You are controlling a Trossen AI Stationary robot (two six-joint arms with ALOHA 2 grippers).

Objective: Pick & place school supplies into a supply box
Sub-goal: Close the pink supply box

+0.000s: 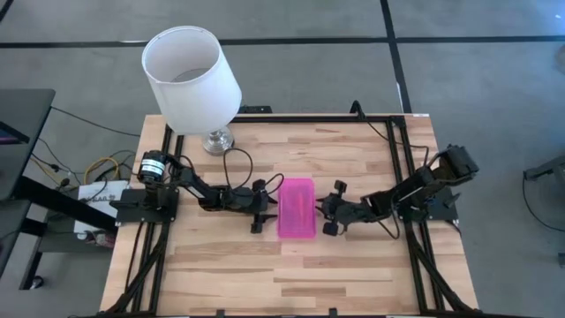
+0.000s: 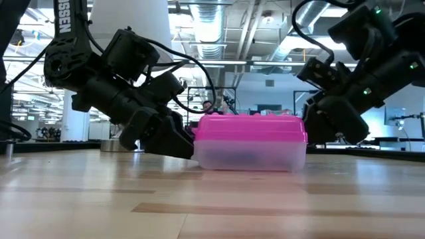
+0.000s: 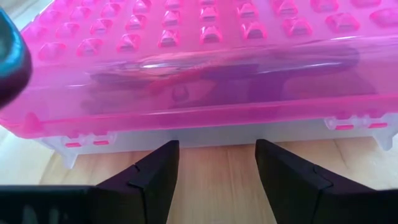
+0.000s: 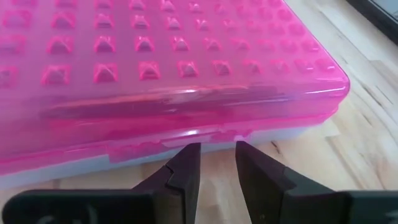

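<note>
The supply box (image 1: 297,208), pink lid shut, lay mid-tabletop (image 1: 353,274) between my 2 hands, its long axis running away from the front edge. My left hand (image 1: 257,208) and right hand (image 1: 333,209) sat low beside its long sides, fingers apart. My left arm read "SSEN".

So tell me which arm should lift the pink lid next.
Probably the right. The right gripper sits at the supply box where a small tab shows at the pink lid edge, fingers slightly apart. The left gripper faces the other long side, where hinge-like tabs show.
</note>
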